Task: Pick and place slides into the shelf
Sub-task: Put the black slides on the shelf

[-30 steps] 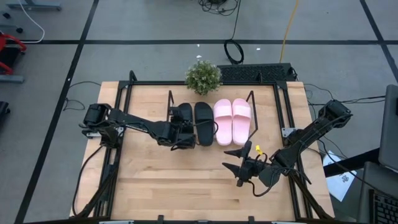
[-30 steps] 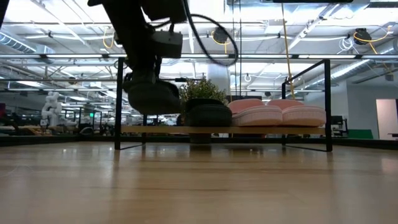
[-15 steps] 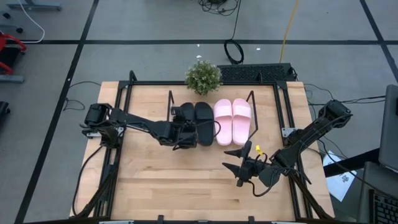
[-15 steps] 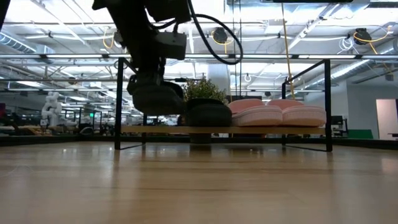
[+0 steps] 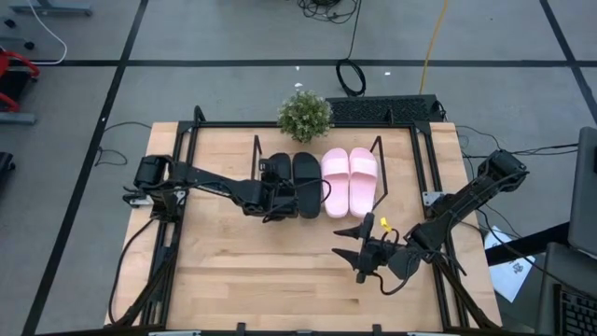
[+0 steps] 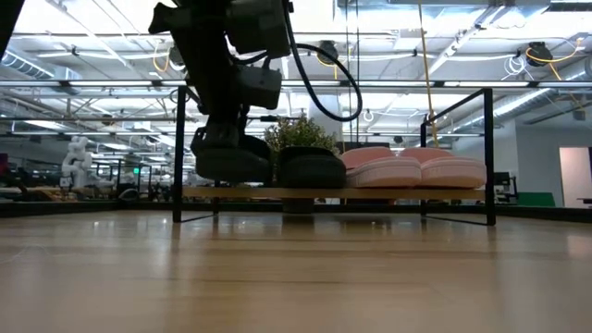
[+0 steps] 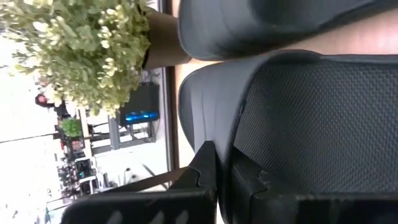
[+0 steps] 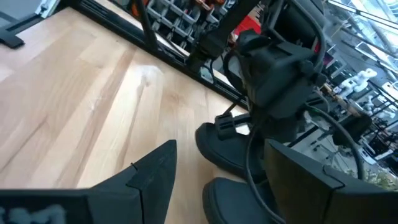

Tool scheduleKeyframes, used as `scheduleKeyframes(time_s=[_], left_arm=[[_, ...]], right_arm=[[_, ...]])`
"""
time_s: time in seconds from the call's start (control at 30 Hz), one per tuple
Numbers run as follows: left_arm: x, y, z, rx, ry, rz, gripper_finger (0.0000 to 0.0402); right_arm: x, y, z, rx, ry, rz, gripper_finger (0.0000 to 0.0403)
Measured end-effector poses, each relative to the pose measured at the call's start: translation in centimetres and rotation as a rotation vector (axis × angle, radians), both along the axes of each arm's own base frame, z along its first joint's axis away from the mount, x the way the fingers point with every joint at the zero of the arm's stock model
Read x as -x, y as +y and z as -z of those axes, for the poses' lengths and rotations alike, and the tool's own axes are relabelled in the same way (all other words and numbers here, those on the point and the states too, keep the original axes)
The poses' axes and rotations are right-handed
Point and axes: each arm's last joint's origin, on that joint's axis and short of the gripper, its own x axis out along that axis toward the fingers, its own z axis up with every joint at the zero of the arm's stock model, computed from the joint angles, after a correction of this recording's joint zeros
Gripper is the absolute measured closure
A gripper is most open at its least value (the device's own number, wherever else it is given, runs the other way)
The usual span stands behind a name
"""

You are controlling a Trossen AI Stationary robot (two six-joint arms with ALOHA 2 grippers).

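Waiting nearest the table's front edge, my right gripper [image 5: 362, 250] hangs over bare wood on the right side with its two fingers [image 8: 152, 177] spread wide and nothing between them. It is well apart from the shelf [image 5: 254, 149].

Farther back, my left arm stretches in from the left edge across the wooden tabletop [image 5: 233, 280] to the shelf. My left gripper [image 5: 272, 198] is pinched tight on the strap of a black slide [image 5: 277, 171], the leftmost of the four. In the left wrist view my fingers [image 7: 202, 165] are clamped on the edge of its strap. In the low view this slide [image 6: 231, 157] sits just above the shelf's light wood board [image 6: 333, 192]; whether it touches the board I cannot tell.

Just beside it, toward the middle, lies the second black slide [image 5: 306, 184], flat on the board. Touching or nearly touching that one come the two pink slides [image 5: 349, 179], side by side on the right half of the shelf, between the thin black wire side frames [image 6: 487, 153].

Behind the shelf, at the table's far edge, stands a small potted plant [image 5: 304, 115] with pale green leaves, and next to it on the right lies a flat black grid-like panel [image 5: 382, 109].
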Motion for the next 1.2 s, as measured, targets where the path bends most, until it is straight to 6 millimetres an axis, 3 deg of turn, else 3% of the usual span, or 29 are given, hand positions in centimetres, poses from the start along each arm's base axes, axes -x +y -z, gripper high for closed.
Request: scheduleKeyframes(time_s=[0.7, 1.2], left_arm=[[-0.1, 1.2, 0.2, 0.106, -0.031, -0.044, 0.0393], [-0.1, 0.5, 0.2, 0.12, -0.07, -0.058, 0.0279]], right_arm=[[0.0, 0.0, 0.0, -0.004, -0.003, 0.001, 0.0176], [0.0, 0.0, 0.0, -0.007, -0.004, 0.001, 0.0176]])
